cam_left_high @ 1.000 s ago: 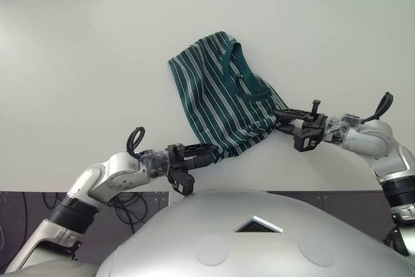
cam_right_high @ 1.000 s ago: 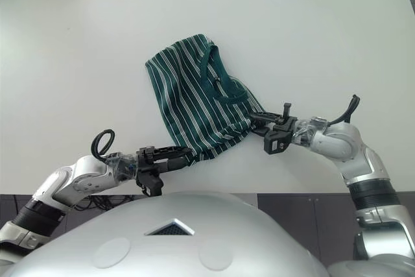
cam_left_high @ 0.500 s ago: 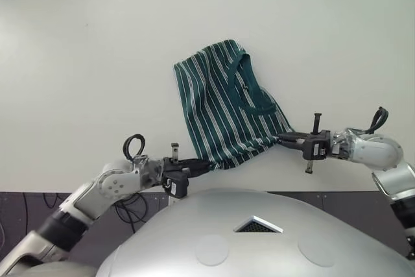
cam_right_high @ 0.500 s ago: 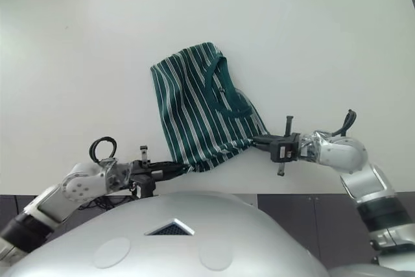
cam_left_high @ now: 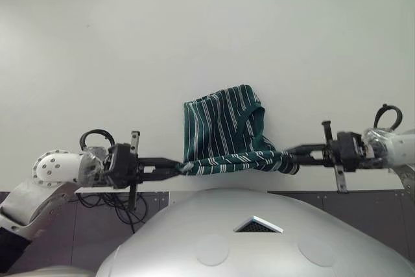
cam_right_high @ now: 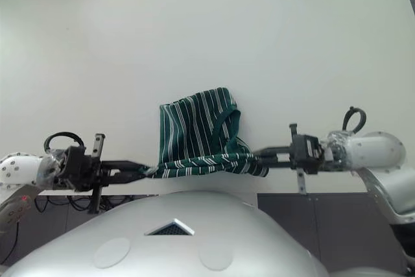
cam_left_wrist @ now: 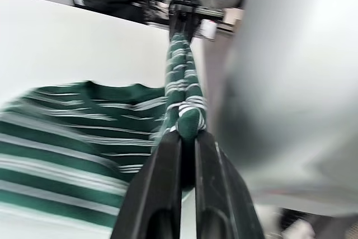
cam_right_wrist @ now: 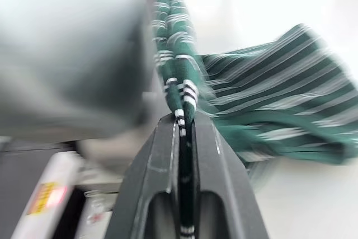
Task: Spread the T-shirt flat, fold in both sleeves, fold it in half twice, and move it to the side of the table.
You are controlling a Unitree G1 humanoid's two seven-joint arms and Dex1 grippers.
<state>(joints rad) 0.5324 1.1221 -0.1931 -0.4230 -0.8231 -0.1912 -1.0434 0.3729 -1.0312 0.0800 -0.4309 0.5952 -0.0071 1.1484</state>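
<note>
A green T-shirt (cam_left_high: 224, 128) with white stripes sits at the near edge of a pale surface (cam_left_high: 97, 63). Its nearest edge is pulled into a tight, rope-like band running from side to side. The left jaws are closed on the band's left end and the right jaws are closed on its right end, each pinching bunched fabric. Behind the band, the rest of the shirt lies doubled and rumpled on the surface, collar showing. The task looks well along: the shirt is already folded over and held up by its near edge. Tidying the folded edge and moving it aside remain.
</note>
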